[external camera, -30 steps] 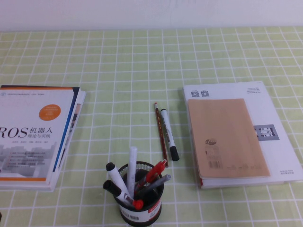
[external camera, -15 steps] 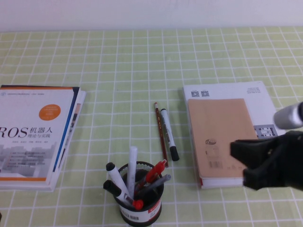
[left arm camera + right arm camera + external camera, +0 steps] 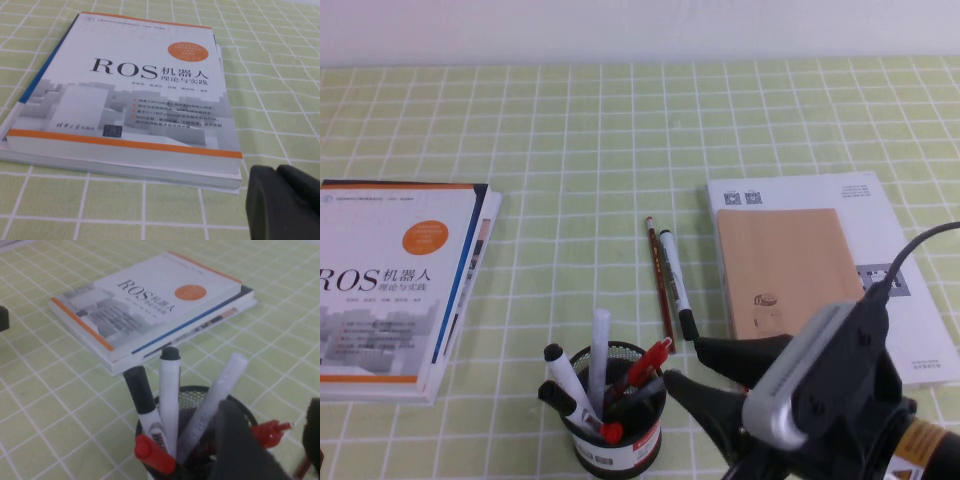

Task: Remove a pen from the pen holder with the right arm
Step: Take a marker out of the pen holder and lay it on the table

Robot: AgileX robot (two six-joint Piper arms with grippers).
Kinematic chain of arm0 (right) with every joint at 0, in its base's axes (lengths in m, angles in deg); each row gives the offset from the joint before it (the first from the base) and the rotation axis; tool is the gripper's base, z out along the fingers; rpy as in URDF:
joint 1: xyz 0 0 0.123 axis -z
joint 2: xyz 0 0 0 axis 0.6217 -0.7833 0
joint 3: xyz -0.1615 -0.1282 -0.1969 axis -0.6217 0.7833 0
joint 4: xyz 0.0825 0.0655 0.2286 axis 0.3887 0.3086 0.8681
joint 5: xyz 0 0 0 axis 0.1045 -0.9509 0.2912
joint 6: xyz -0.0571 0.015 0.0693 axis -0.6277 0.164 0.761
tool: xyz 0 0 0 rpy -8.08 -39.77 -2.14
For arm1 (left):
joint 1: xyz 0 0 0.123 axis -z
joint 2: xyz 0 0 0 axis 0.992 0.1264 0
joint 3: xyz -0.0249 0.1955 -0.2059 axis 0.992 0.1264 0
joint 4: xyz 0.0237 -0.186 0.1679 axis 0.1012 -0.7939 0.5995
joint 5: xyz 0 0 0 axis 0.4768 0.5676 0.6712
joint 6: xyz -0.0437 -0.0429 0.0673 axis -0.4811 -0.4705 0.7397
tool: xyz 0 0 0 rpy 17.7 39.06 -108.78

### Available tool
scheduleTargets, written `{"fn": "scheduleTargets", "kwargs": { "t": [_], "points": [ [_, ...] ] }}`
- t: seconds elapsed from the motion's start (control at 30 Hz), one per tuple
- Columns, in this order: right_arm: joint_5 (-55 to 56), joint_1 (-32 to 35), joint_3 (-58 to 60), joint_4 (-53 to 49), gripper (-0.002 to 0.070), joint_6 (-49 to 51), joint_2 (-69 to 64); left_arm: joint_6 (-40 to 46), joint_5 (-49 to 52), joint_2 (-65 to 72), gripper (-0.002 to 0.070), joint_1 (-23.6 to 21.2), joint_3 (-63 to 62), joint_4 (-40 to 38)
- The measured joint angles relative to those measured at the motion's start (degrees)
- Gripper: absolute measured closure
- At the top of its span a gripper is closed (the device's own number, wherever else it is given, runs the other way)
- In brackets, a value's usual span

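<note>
We watch the right end effector [image 3: 682, 362] swing in beside the one pen holder [image 3: 616, 445], jaws parted, empty; pens [image 3: 599, 345] stand inside. One marker [image 3: 676, 283] and one pencil [image 3: 660, 285] lie beyond. Left end effector [image 3: 285, 200] hangs near the ROS book [image 3: 150, 90].

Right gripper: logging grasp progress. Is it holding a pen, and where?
Nothing is held: the right gripper, open, is beside the pen holder. The left gripper lies near the ROS book.

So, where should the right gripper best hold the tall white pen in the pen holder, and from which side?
Take the white pen by its top end: it stands nearly upright, highest above the pen holder, clear of the other pens. Come from above. The right gripper, open, hovers right of the holder; the left gripper sits by the ROS book.
</note>
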Motion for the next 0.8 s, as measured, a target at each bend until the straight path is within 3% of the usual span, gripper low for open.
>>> {"fn": "scheduleTargets", "kwargs": {
  "t": [0.13,0.33,0.5,0.8],
  "points": [
    [14.47,-2.33,5.45,-9.99,0.0377,6.60,-3.52,0.00,0.00,0.00,0.0683,0.00,0.00,0.00],
    [31.96,-2.63,11.03,-19.01,0.0351,13.26,-10.93,0.00,0.00,0.00,0.0683,0.00,0.00,0.00],
    [39.01,-2.73,11.26,-25.36,0.0312,15.66,-18.14,0.00,0.00,0.00,0.0683,0.00,0.00,0.00],
    [44.55,-2.86,11.26,-26.64,0.0288,18.71,-22.43,0.00,0.00,0.00,0.0683,0.00,0.00,0.00]
  ]
}}
